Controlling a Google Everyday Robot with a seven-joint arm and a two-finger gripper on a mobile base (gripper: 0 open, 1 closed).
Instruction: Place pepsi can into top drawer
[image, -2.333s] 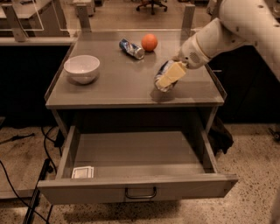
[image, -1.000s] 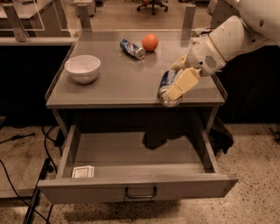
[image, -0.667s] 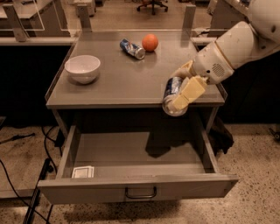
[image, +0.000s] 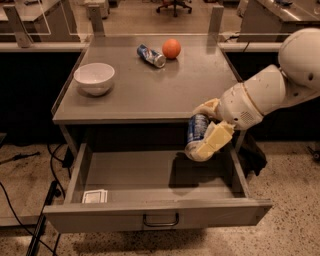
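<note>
The gripper (image: 204, 142) clasps the pepsi can (image: 196, 128), nearly upright. Just below it and to its left lies the open drawer (image: 150, 214); a bowl (image: 94, 78) sits well up-left

The gripper (image: 202, 136), gripping the pepsi can (image: 196, 126), has left the table (image: 150, 95) and come down past its front edge, over the right side of the top drawer (image: 100, 216) (its shadow has followed it in).

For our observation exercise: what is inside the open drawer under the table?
A small white packet lies in the drawer's front left corner. The gripper, above the right side, holds a blue can, hiding the floor behind them.
</note>
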